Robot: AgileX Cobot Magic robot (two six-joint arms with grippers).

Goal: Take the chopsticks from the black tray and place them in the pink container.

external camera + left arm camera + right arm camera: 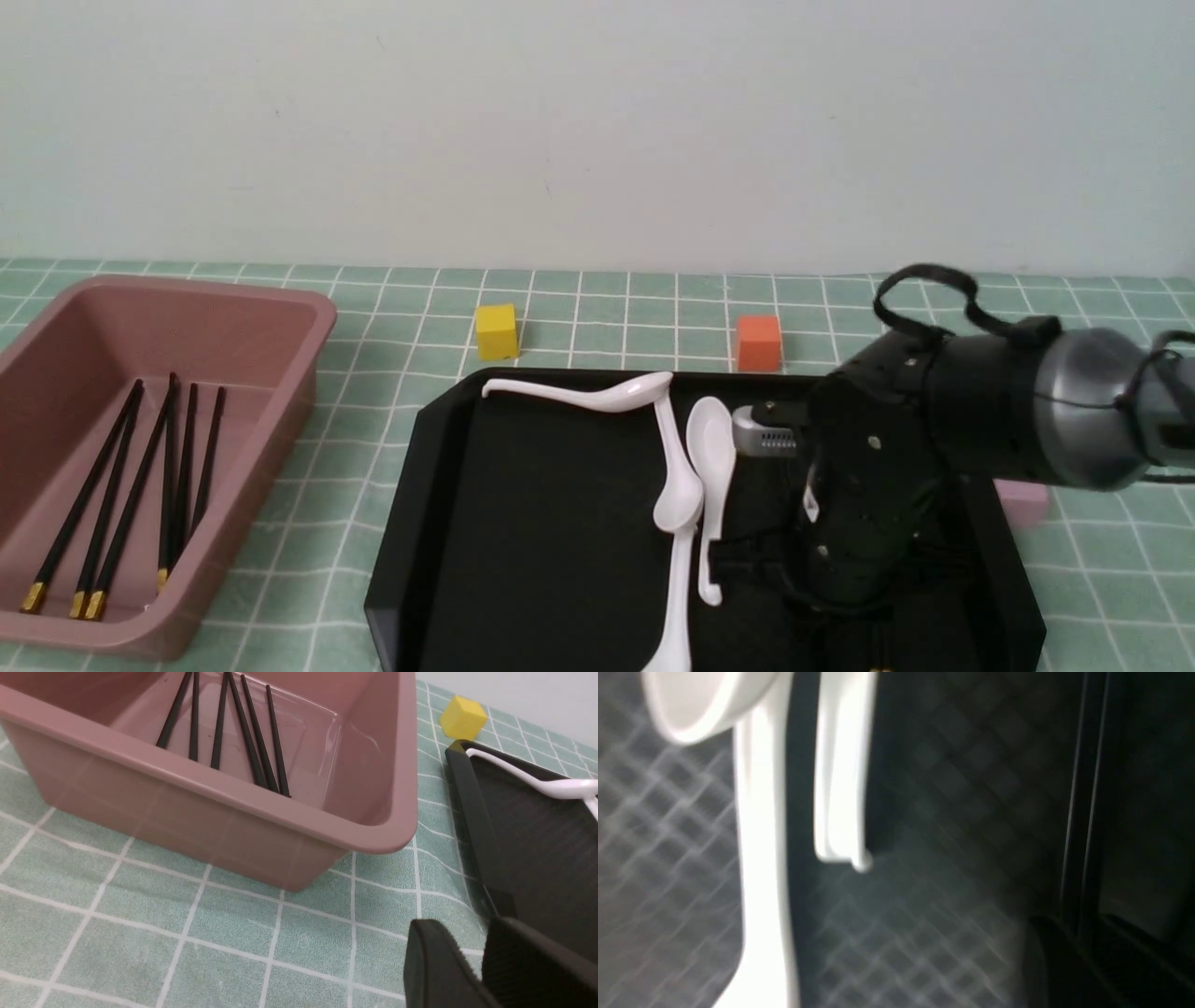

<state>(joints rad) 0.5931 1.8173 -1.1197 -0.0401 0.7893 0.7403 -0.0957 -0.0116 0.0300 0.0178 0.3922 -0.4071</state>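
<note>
Chopsticks [133, 493] lie in pink container [308, 322], left of black tray [541, 541], gold caps at near end. Left gripper [476, 970] just off tray's left edge, jaws slightly parted, empty. Right gripper [845, 588] pointing down over tray's right half, beside white spoons [709, 467]; grip too blurred to tell

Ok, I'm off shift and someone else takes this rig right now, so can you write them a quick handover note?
Left hand: open, empty, near the pink container.
Right hand: low over the right side of the black tray; grip unclear, view blurred.
Done: several chopsticks lie in the container.
Left: what look like more sticks under the right arm; move them over. Leave the white spoons on the tray.
</note>
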